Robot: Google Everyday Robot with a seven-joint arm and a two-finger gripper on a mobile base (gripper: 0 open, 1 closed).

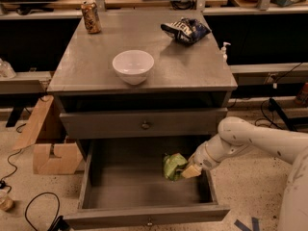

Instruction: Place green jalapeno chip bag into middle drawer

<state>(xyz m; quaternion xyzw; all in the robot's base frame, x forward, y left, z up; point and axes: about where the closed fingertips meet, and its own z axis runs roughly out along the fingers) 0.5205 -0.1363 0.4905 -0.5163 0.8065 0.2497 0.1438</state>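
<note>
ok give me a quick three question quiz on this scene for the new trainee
1. True or false: the gripper reaches into the open middle drawer, right beside the green jalapeno chip bag.
2. What shares the cabinet top with the white bowl?
A) a can and a dark blue chip bag
B) two mugs
C) a plate of fruit
3. Fill in: the drawer front above the open drawer is ____ (open or shut).

Key: 1 true; 2 A; 3 shut.
</note>
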